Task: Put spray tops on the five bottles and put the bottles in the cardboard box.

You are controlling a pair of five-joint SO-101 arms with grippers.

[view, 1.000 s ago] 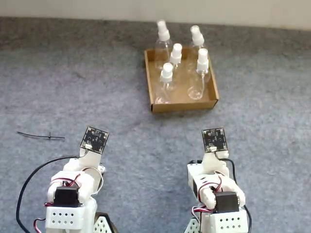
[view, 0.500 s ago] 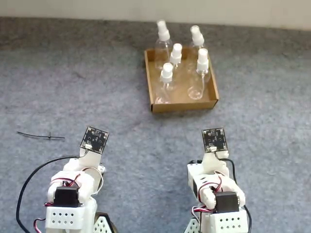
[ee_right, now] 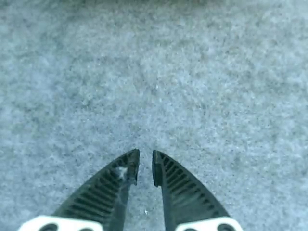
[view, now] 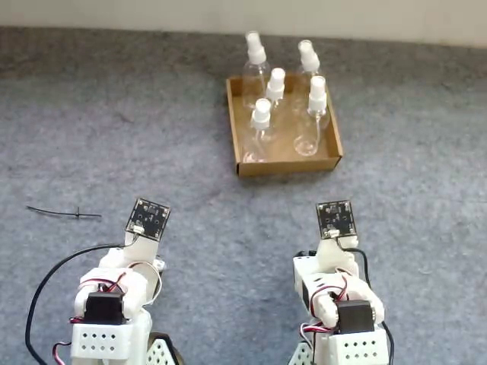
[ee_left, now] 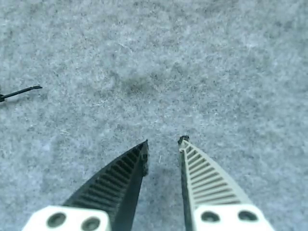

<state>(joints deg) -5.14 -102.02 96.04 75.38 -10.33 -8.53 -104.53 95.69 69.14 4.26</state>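
Five clear plastic bottles (view: 262, 131) with white spray tops (view: 262, 111) stand upright in the shallow brown cardboard box (view: 285, 166) far off, so I reckon we're done, resting near over the grey felt table (view: 114, 137), left gripper (ee_left: 162, 143) slightly parted, right gripper (ee_right: 145, 166) practically together, both empty.

Your table (view: 152, 137) is covered wall to near edge in grey felt-like cloth. The box (view: 288, 163) sits flat on it at the far side, a little right of centre. Well apart from it, at the left, lies a thin black strip, probably a tie (view: 65, 212), its tip also seen from the left wrist (ee_left: 19, 91). A black cable (view: 38, 296) curls on the cloth at the near left.
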